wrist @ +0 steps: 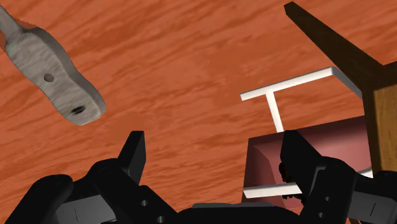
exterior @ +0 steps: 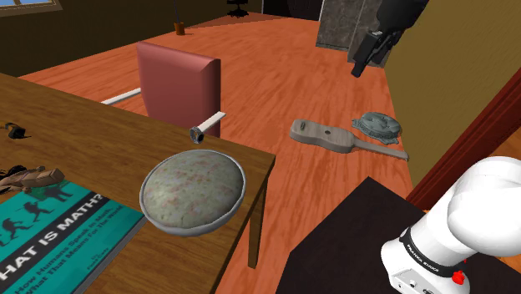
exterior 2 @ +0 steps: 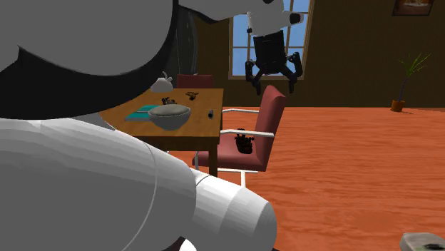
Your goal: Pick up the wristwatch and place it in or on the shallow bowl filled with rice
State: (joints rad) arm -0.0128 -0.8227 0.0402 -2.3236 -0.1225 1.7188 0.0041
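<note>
My claw (wrist: 215, 145): black fingers apart, nothing btwn, hovering over floor beside red padded chair (exterior 2: 274, 107). Black wristwatch (exterior 2: 244, 142) lies on table near its edge. Round shallow speckled bowl (exterior: 192, 190) on wood-grain table (exterior: 83, 134).

1. The light is even and moderate: the floor (exterior: 275, 83) glows orange-red and the walls sit dim brown.
2. A window (exterior 2: 239, 32) shows daylight (blue sky, some cloud); it is possibly the room's source.
3. The arm (exterior 2: 85, 185) shades softly from white to grey.
4. The table (exterior: 100, 142) is lit on top and darker along its edge and leg.
5. The gripper (wrist: 215, 143) renders almost flat black.
</note>
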